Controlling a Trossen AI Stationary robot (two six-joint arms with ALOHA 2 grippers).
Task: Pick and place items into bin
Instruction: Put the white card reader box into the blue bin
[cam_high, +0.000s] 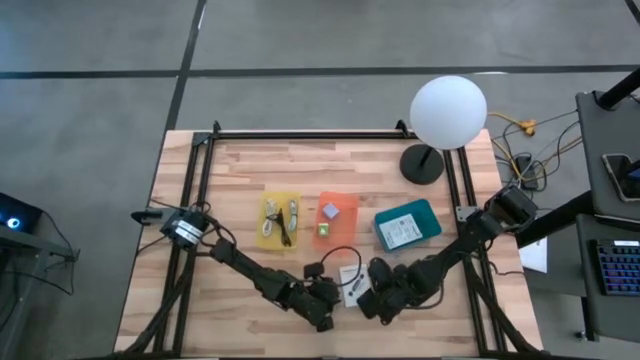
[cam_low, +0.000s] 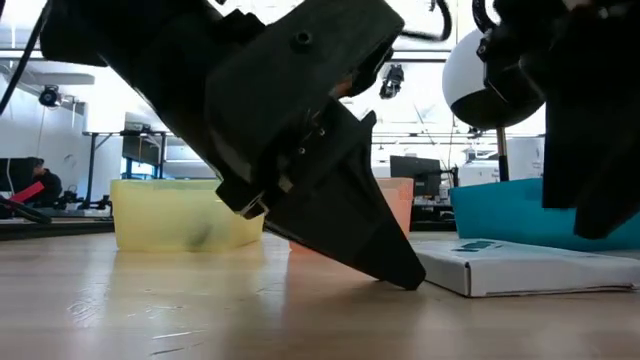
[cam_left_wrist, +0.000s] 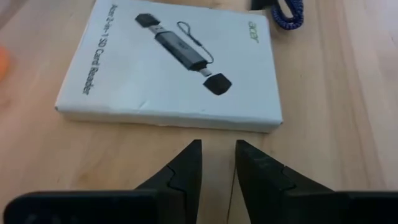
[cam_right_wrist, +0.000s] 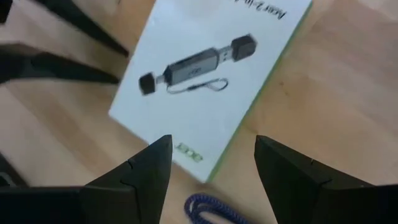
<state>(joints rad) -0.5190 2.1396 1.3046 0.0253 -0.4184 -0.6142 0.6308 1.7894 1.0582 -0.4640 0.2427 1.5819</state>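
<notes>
A white packet (cam_left_wrist: 168, 62) printed with a card reader lies flat on the wooden table near its front edge, also seen in the high view (cam_high: 350, 284). My left gripper (cam_left_wrist: 217, 149) stands low at the packet's left side, open by a narrow gap with nothing between the fingers, its tips just short of the packet's long edge. My right gripper (cam_right_wrist: 211, 155) hangs open wide above the packet's near-right corner (cam_right_wrist: 199, 158). A blue coiled cord (cam_right_wrist: 208, 208) lies right beside that corner. A black cable loop (cam_high: 336, 258) on my left arm arches above the table.
A yellow bin (cam_high: 280, 220), an orange bin (cam_high: 337, 215) and a teal bin (cam_high: 407, 226) stand in a row at mid-table, beyond the grippers. The white globe lamp (cam_high: 448, 112) stands at the far right. A black frame rail (cam_high: 200, 200) runs along the table's sides.
</notes>
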